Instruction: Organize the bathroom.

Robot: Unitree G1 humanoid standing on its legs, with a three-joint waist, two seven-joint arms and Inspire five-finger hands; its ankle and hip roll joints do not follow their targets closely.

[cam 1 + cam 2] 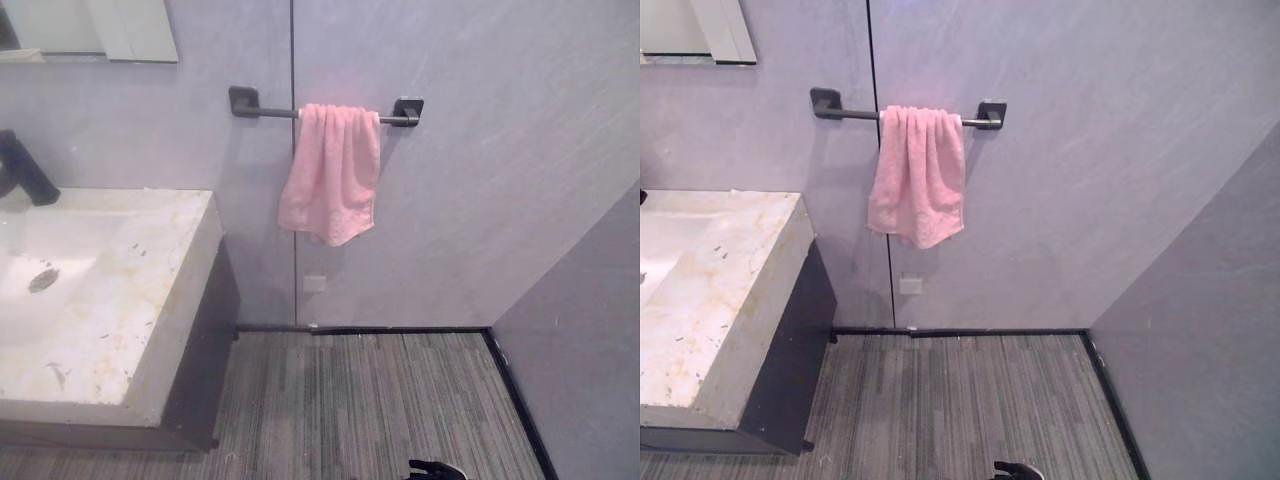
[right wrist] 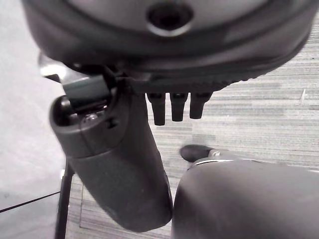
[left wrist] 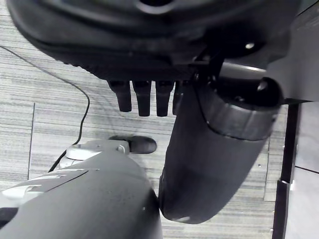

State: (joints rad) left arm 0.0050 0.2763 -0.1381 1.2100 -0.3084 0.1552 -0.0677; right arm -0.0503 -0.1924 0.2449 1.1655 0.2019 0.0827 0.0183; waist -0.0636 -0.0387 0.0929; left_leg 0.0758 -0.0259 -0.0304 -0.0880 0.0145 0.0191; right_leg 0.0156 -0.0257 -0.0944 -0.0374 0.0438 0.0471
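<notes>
A pink towel point(image 1: 332, 175) hangs bunched over the right part of a dark towel bar point(image 1: 270, 112) on the grey back wall, its lower edge uneven. My left hand point(image 3: 149, 40) hangs over the striped floor with straight fingers point(image 3: 142, 102) and nothing in it. My right hand point(image 2: 169, 50) is likewise lowered above the floor, fingers point(image 2: 174, 109) straight and empty. Both hands are well away from the towel.
A pale stone washbasin counter point(image 1: 110, 300) on a dark cabinet stands at the left, with a black tap point(image 1: 25, 170) and a mirror point(image 1: 100, 30) above. A grey side wall point(image 1: 580, 340) closes the right. Striped floor point(image 1: 360, 400) lies between.
</notes>
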